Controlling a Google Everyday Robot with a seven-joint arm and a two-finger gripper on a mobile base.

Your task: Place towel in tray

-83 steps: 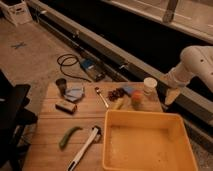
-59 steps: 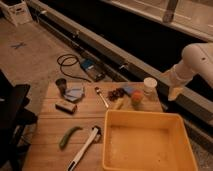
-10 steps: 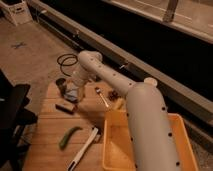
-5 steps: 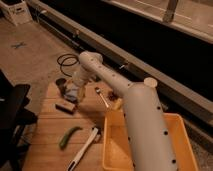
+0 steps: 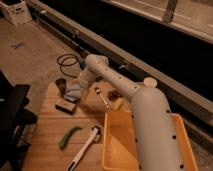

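Gripper at towel (tray lies to right).

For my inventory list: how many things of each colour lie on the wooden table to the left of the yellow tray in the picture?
Dark: 2, cup, block
Blue-grey: 1, towel, right by the open hand
Green: 1, long item
White: 1, long-handled tool
Silvery: 1, utensil
Total: 6

Wooden table: dark cup back left, dark block nearer front, green pod beside white-handled tool. Black cable coil on floor behind.
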